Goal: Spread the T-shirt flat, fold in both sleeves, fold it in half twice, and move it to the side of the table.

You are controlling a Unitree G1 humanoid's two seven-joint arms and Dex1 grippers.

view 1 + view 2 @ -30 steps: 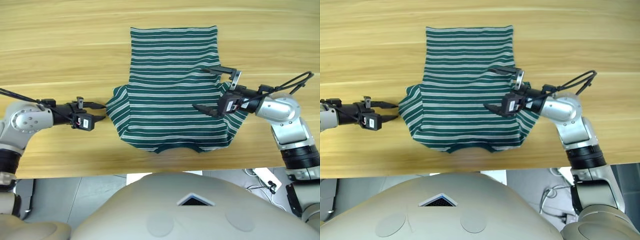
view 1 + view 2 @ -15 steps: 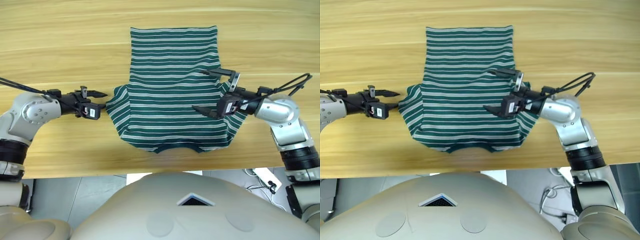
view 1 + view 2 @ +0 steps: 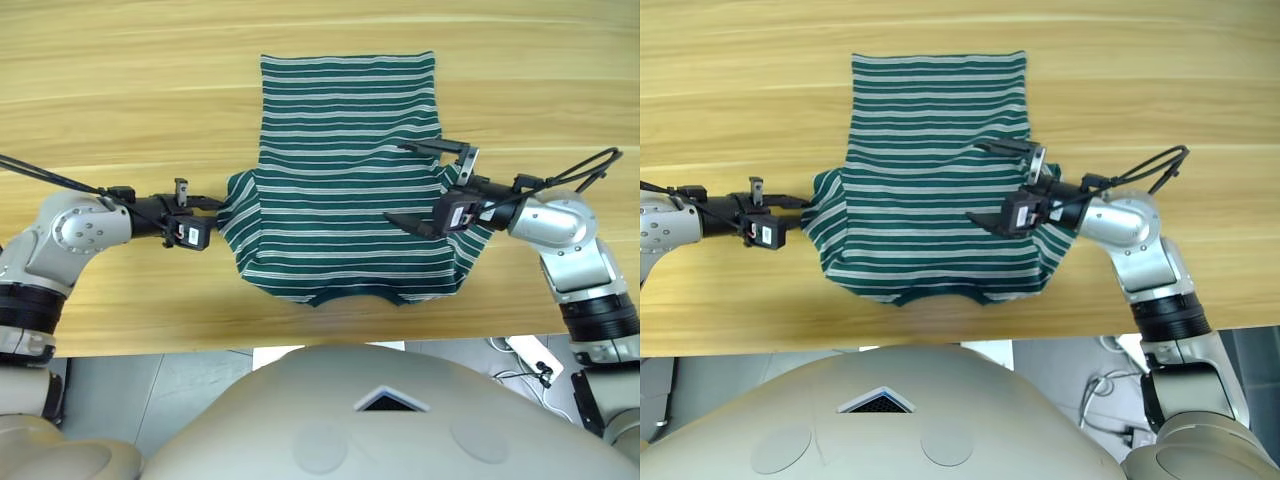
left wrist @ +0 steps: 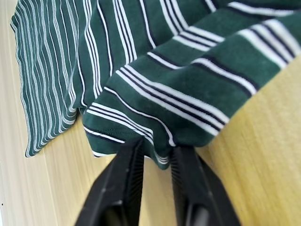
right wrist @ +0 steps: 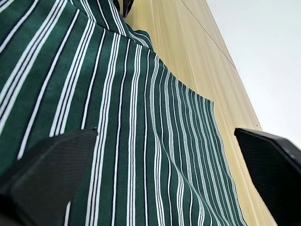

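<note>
Left gripper pinches the T-shirt at its 9 o'clock sleeve hem; right gripper (jaws spread wide) hovers at 3 o'clock.

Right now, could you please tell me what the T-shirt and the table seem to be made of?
T-shirt: soft knitted cloth, likely cotton, matte; it folds and puckers softly at the sleeve. Table: wood or wood-look laminate, smooth with a slight sheen; long grain lines and board seams show.
</note>
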